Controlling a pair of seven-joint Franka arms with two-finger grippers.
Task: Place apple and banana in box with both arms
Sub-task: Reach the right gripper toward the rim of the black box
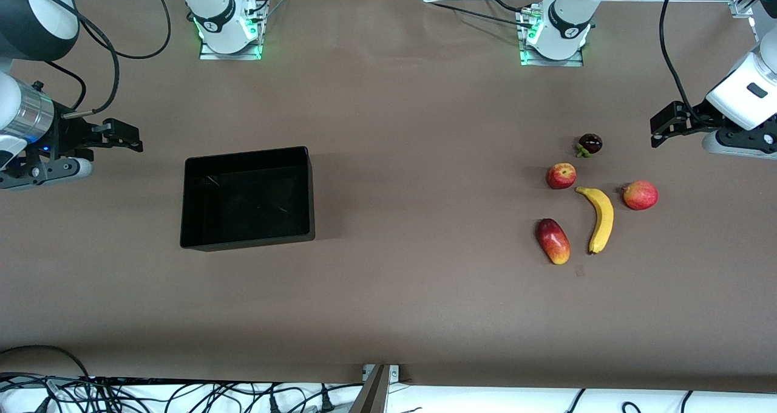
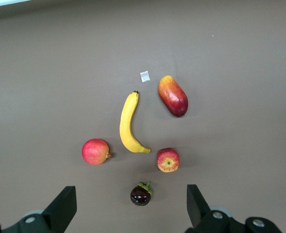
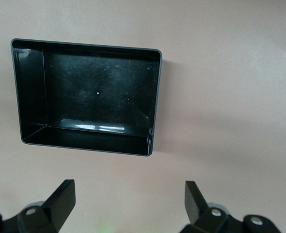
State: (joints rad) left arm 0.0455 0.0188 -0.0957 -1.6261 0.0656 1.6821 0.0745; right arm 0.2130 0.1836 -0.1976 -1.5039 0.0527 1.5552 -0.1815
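You see a brown table cover (image 1: 400, 115) spread wide, lightly creased near the bases' edge. Along the camera-side edge lies a white strip with tangled black cables (image 1: 182, 395) and a metal bracket (image 1: 379, 376).

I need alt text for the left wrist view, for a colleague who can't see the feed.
Five fruits lie apart on a brown table under the open left gripper: a banana in the middle, an apple, a pinkish-red round fruit, an elongated red-and-yellow fruit and a small dark fruit. Nothing is held.
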